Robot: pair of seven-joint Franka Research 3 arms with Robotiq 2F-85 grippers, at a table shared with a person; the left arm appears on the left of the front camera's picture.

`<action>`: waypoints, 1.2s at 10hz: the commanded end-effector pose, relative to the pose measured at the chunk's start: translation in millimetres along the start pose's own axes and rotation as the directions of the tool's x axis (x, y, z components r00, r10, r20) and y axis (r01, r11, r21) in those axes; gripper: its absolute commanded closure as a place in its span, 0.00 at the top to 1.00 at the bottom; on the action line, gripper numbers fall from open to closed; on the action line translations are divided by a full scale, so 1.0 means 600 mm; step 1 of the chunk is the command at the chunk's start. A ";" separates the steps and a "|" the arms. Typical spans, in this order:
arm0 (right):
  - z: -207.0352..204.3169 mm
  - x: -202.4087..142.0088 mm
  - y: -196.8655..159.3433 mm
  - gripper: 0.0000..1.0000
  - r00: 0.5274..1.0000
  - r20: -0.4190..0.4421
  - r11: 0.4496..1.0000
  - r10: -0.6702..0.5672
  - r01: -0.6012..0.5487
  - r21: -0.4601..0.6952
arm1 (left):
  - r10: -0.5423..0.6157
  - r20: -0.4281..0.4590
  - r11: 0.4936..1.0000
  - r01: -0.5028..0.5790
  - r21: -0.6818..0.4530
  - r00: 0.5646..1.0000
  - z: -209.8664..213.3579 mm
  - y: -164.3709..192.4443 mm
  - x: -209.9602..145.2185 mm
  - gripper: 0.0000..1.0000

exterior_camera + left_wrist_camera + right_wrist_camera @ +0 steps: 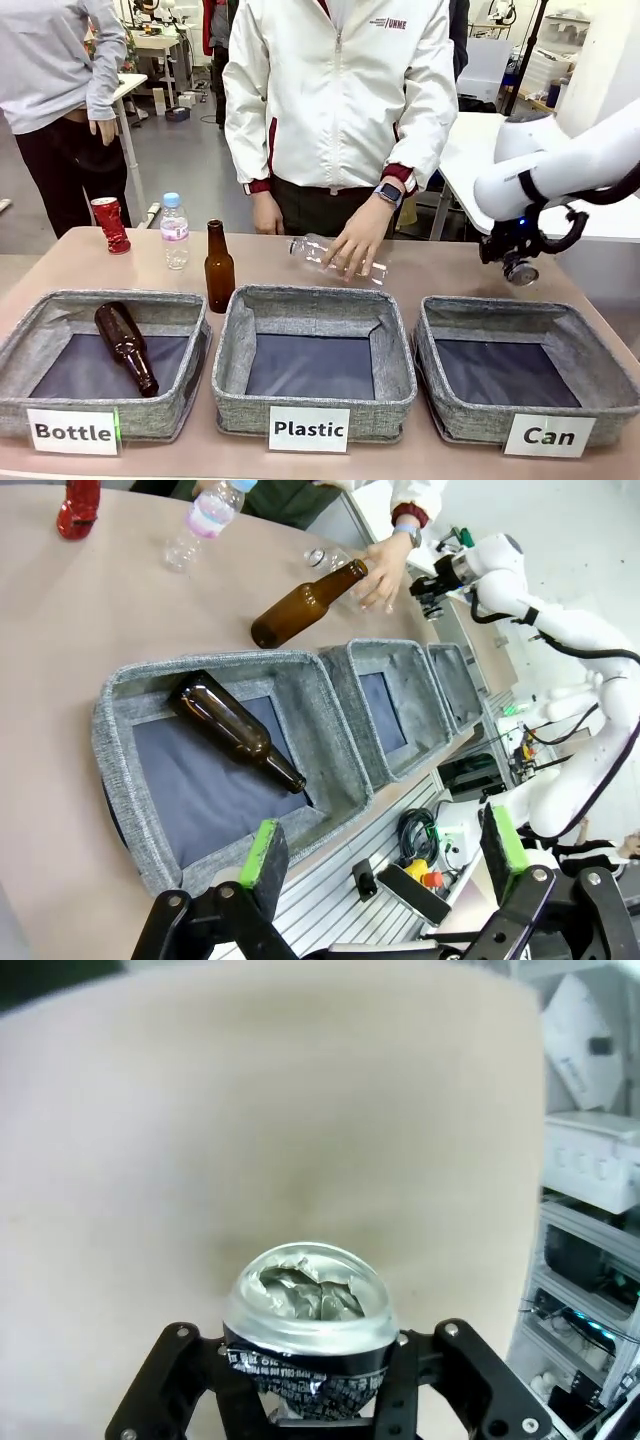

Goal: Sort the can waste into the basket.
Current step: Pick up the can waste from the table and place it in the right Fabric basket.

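Note:
My right gripper (312, 1385) is shut on a crushed dark can (310, 1310) with a silver dented end. In the front view that gripper (512, 258) hangs over the table's far right with the can (522, 272), just behind the grey basket labelled "Can" (520, 310). That basket holds nothing. A crushed red can (110, 224) stands upright at the far left of the table, also seen in the left wrist view (78, 505). My left gripper (383, 845) is open and holds nothing, raised off the near side of the "Bottle" basket.
A "Bottle" basket (60, 305) holds a brown bottle (125, 345); the "Plastic" basket (315, 298) is in the middle. A brown bottle (219, 268) and a plastic bottle (175, 230) stand behind them. A person's hand (355, 240) rests on a lying clear bottle (318, 250).

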State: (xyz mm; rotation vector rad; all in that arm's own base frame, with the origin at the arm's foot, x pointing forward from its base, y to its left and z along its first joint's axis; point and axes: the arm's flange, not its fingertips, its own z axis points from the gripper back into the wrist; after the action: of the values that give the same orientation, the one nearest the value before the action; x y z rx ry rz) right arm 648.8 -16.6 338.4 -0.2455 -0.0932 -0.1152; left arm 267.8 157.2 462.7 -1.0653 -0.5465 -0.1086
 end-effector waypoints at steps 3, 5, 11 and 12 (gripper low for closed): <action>0.224 -0.169 -0.090 0.00 0.976 0.049 0.963 0.212 -0.218 0.161 | 0.003 -0.004 1.000 -0.003 -0.010 1.000 0.000 -0.004 -0.005 1.00; 0.269 -0.267 -0.062 0.00 0.839 0.136 0.812 0.527 -0.544 0.211 | 0.003 -0.004 1.000 -0.003 -0.010 1.000 0.000 -0.004 -0.005 1.00; 0.258 -0.436 -0.001 0.00 -0.148 0.365 -0.217 0.919 -0.964 0.156 | 0.003 -0.004 1.000 -0.003 -0.010 1.000 0.000 -0.004 -0.005 1.00; 0.255 -0.447 -0.003 0.00 -0.190 0.376 -0.258 0.907 -0.956 0.139 | 0.003 -0.004 1.000 -0.003 -0.010 1.000 0.000 -0.004 -0.005 1.00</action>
State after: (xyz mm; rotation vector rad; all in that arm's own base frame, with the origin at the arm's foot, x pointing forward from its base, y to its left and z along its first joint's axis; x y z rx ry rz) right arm 374.0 62.2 454.5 0.1126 -0.0493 1.4350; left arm 267.8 156.9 463.0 -1.0654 -0.5466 -0.1099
